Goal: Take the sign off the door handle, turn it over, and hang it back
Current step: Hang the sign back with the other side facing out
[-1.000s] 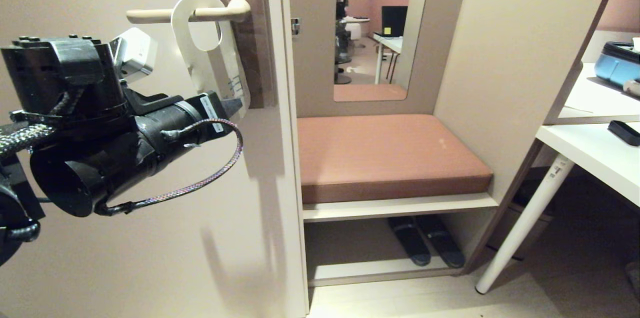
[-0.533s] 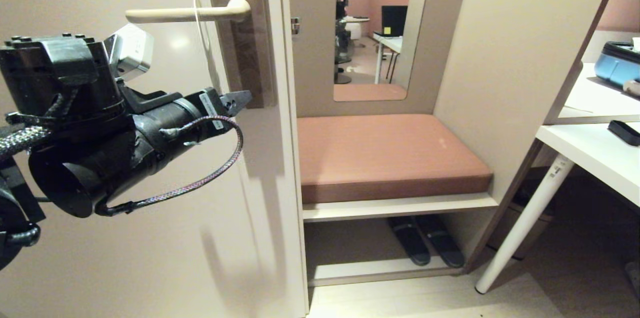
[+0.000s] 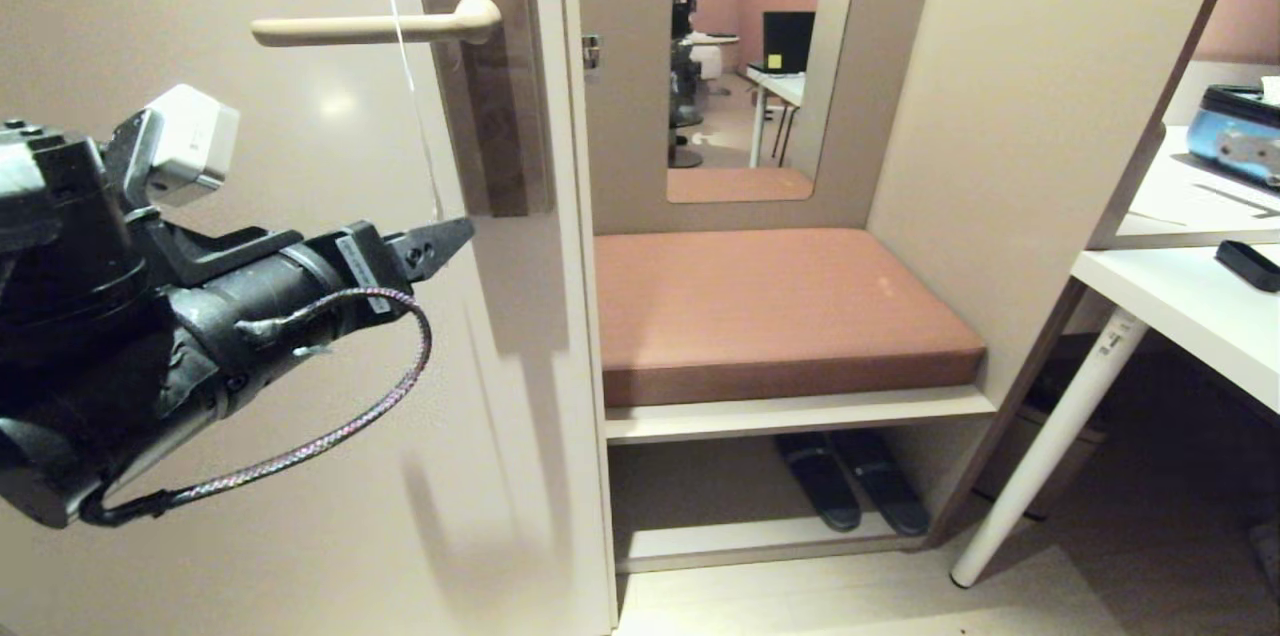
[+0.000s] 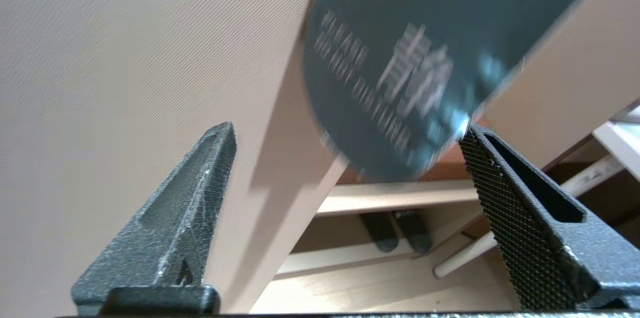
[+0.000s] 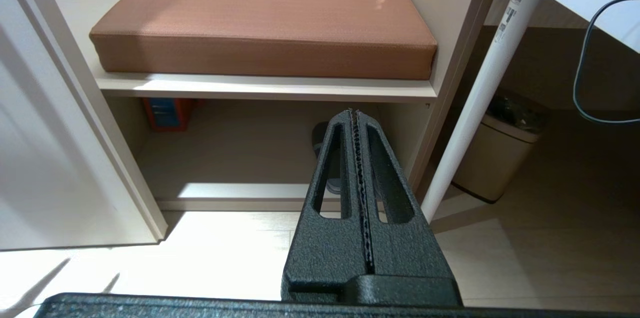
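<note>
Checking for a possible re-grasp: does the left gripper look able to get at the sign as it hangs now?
Probably yes. The left gripper is open just below the sign, which hangs edge-on from the door handle, with nothing between them.

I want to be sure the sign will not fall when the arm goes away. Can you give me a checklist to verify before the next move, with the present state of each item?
1. The sign hangs on the door handle: ok, the lever passes through it and it hangs down, edge-on in the head view.
2. The left gripper is released from the sign: ok, jaws wide apart in the left wrist view, nothing clamped.
3. Sign clear of the fingers: cannot tell, its lower edge appears very close to one fingertip.
4. Sign at rest: not ok, it looks motion-blurred in the left wrist view.
5. The right gripper is out of the way: ok, shut, low near the bench.
</note>
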`<state>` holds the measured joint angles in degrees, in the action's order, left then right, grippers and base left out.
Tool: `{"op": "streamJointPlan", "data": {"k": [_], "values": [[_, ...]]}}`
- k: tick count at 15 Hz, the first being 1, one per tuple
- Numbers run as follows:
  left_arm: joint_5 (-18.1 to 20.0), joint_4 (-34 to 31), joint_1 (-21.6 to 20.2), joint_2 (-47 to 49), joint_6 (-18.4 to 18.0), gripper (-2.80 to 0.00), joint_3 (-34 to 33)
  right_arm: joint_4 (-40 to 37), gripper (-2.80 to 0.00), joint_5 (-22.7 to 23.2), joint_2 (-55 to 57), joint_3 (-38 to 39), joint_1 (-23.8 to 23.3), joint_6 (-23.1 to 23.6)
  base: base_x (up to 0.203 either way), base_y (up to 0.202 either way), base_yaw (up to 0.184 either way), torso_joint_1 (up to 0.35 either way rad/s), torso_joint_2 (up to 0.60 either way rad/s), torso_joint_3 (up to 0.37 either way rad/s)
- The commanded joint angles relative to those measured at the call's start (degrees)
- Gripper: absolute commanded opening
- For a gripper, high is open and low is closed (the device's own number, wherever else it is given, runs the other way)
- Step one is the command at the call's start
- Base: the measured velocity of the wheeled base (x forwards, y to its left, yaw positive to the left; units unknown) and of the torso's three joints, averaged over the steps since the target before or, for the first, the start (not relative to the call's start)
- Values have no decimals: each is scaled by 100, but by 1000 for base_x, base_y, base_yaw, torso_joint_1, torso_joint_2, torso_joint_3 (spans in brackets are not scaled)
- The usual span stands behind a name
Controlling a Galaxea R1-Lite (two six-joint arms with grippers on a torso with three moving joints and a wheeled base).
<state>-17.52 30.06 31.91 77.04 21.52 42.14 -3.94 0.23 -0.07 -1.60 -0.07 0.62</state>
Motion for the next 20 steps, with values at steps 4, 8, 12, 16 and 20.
{"op": "streamJointPlan", "data": {"k": [4,8,12,16,20], "values": [[-6,17,-44,-710,-24,0,-522,-2,-280,3,7,-7,-1,-1,0,0,0,0,0,0],[12,26,-45,-724,-135,0,-514,-2,-280,3,7,1,-1,-1,0,0,0,0,0,0],[20,159,-45,-673,-174,-280,-505,-2,-280,3,7,1,-1,-1,0,0,0,0,0,0],[108,175,-150,-655,-174,-280,-470,-2,-280,3,7,0,0,-1,0,0,0,0,0,0],[212,184,-159,-554,-174,-280,-375,-2,-280,3,7,0,-1,-1,0,0,0,0,0,0]]}}
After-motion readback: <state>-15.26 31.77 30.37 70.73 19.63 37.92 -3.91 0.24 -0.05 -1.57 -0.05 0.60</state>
